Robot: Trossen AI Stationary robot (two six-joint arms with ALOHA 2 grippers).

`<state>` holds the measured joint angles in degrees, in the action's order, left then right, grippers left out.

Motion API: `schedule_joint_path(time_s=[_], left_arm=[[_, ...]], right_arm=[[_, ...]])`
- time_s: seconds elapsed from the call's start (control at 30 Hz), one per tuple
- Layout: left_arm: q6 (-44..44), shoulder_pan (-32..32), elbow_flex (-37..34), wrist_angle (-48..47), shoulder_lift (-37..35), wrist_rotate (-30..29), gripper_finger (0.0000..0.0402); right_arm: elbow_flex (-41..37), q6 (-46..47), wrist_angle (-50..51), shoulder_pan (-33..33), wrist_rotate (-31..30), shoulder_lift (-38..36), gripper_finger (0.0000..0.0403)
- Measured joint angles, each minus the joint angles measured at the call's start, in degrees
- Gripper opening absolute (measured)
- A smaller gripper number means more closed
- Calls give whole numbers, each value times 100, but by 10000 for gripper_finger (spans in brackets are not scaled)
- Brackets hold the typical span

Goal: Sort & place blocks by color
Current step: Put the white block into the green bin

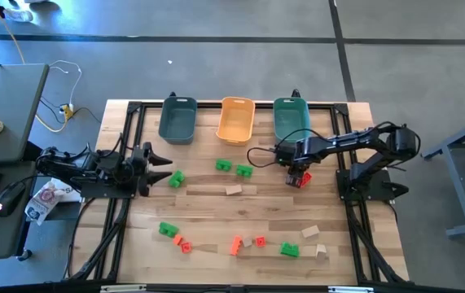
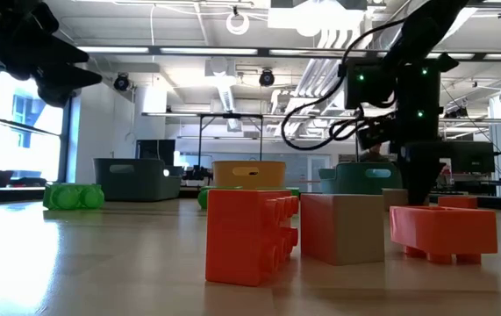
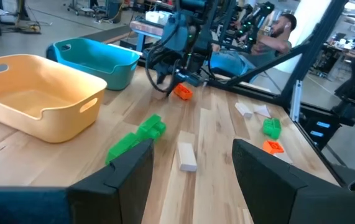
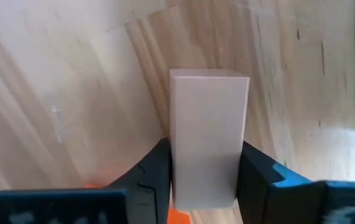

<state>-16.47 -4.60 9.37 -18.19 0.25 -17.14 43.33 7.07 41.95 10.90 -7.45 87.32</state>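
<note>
Right hand (image 4: 205, 177) is clamping a tan block (image 4: 207, 134) just in front of the teal bin (image 1: 291, 119), an orange block (image 1: 300, 179) half hidden beneath. Left hand (image 3: 193, 168) is hanging released, well left of that bin.

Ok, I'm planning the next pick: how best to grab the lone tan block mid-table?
Probably from straight above, at the middle of the tan block, closing across its short width: it lies flat and elongated, with bare table along both long sides.
</note>
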Motion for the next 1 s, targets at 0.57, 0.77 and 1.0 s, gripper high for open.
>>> schedule_joint_path(time_s=[0.57, 0.77, 1.0], left_arm=[[-399, 10, 133, -1, 339, -660, 207], [-427, 11, 563, -1, 995, -1072, 207], [-600, 13, 1187, -499, 1971, -1586, 207]], right_arm=[[2, 297, -940, 95, -299, -1668, 107], [9, 144, -1607, 509, -1138, -1982, 107], [9, -196, -2286, 1290, -1368, -1962, 107]])
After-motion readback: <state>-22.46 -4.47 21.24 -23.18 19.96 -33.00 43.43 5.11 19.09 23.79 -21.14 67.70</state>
